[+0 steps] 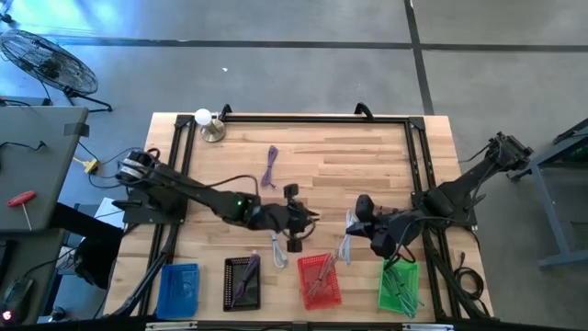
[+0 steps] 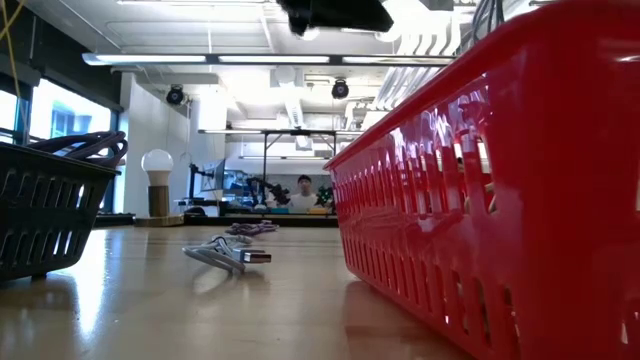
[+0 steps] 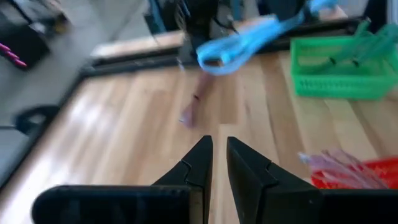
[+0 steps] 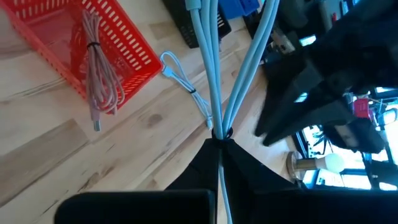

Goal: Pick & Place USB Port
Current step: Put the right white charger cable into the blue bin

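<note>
— What have you got?

— My right gripper is clamped on a light blue cable, lifted just beside the green basket.

— And the step?

— Carrying. Next I'd judge it needs lowering into a basket, then letting go.

— Your left gripper?

— Nearly closed, empty, above bare table near the red basket.

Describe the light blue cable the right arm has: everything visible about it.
The light blue cable is a thin, smooth, plastic-looking cord, folded into a bundle and cinched by a small dark tie. The right tool is shut on it at that tie, and several strands fan out from there. In the left wrist view it hangs as a blurred blue loop clear of the wooden table, near the green basket. One of its connectors shows at the top edge of the right wrist view.
</note>
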### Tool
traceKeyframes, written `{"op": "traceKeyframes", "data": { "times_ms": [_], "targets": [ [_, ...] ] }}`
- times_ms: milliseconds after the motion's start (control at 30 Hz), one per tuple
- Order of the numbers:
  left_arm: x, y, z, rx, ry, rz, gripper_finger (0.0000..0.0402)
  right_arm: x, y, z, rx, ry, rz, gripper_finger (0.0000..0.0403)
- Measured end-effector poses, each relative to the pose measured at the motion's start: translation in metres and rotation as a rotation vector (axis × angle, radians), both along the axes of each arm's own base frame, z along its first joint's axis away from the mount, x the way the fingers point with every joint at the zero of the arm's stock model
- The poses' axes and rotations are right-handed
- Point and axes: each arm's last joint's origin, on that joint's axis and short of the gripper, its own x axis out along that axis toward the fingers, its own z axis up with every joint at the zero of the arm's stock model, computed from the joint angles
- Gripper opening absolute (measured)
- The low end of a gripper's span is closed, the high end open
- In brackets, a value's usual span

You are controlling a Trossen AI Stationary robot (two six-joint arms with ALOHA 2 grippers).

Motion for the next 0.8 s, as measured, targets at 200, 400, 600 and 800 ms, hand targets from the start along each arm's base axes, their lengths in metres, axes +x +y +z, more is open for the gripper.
{"op": "traceKeyframes", "data": {
  "times_ms": [200,400,600,800],
  "targets": [
    [0.004,0.017,-0.007,-0.139,0.026,-0.011,0.0044,-0.001,-0.001,-0.002,0.014,0.021,-0.018,0.0],
    [0.009,0.031,-0.015,-0.271,0.03,0.081,0.0044,-0.002,-0.001,-0.003,0.036,0.042,-0.029,0.0],
    [0.017,0.034,-0.03,-0.268,0.075,0.057,0.0044,-0.005,0.003,-0.003,0.053,0.047,-0.019,0.0],
    [0.02,0.037,-0.035,-0.278,0.113,-0.056,0.0044,-0.01,0.011,-0.003,0.047,0.042,0.009,0.0]
  ]
}}
